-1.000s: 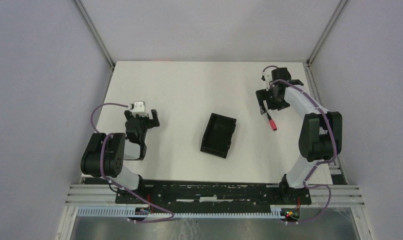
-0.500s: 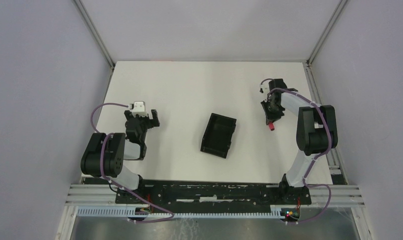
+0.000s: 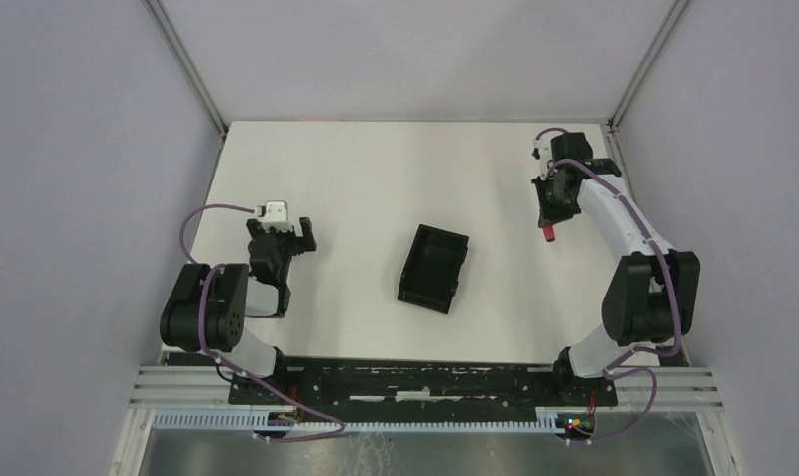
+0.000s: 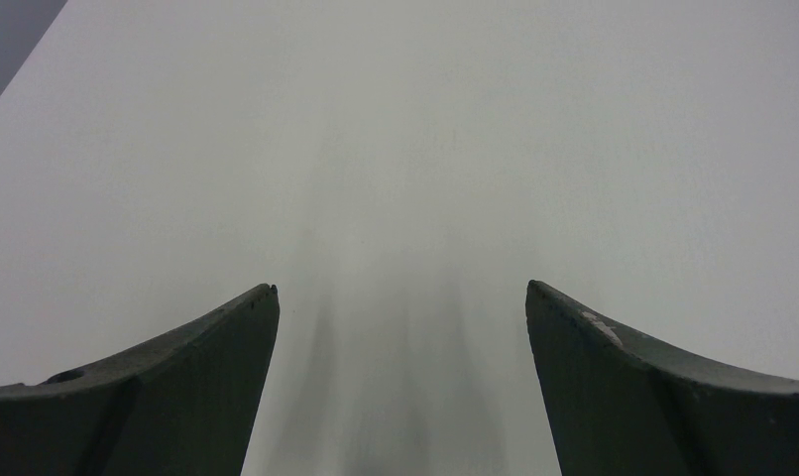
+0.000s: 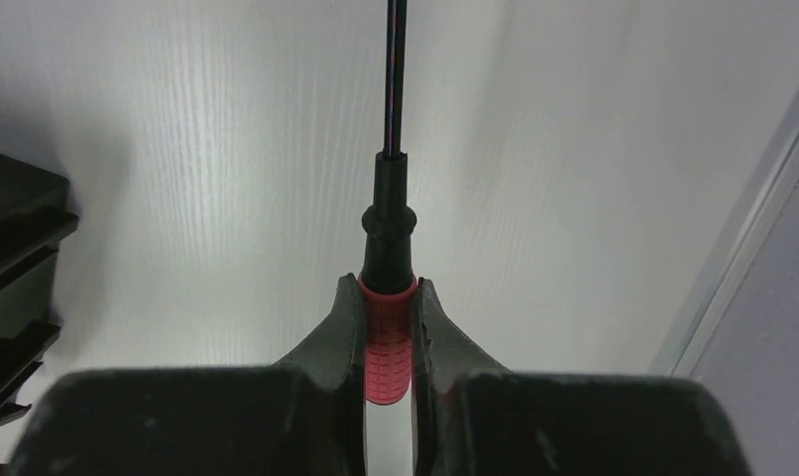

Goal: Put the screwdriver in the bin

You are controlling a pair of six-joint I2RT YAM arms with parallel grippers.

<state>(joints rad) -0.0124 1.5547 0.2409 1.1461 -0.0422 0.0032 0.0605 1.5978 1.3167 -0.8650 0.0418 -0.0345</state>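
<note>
In the right wrist view the red handle of the screwdriver [image 5: 388, 342] sits clamped between both fingers of my right gripper [image 5: 390, 283]. Its thin black shaft [image 5: 396, 79] points to the back, about level over the white table. In the top view this gripper [image 3: 550, 220] is at the back right, with the red handle [image 3: 548, 235] showing under it. The black bin [image 3: 433, 268] lies mid-table, well to the left of that gripper, and its corner shows at the wrist view's left edge [image 5: 14, 268]. My left gripper [image 3: 294, 236] rests open at the left, with only bare table between its fingers [image 4: 400, 290].
The table's right edge and its metal rail [image 3: 624, 178] run close beside the right gripper, and show as a grey strip [image 5: 742, 248] in the right wrist view. Grey walls enclose the table on three sides.
My right gripper has shut on the screwdriver's red handle, taken it off the table and swung a little to the back right. The bin and the left arm have not moved.
</note>
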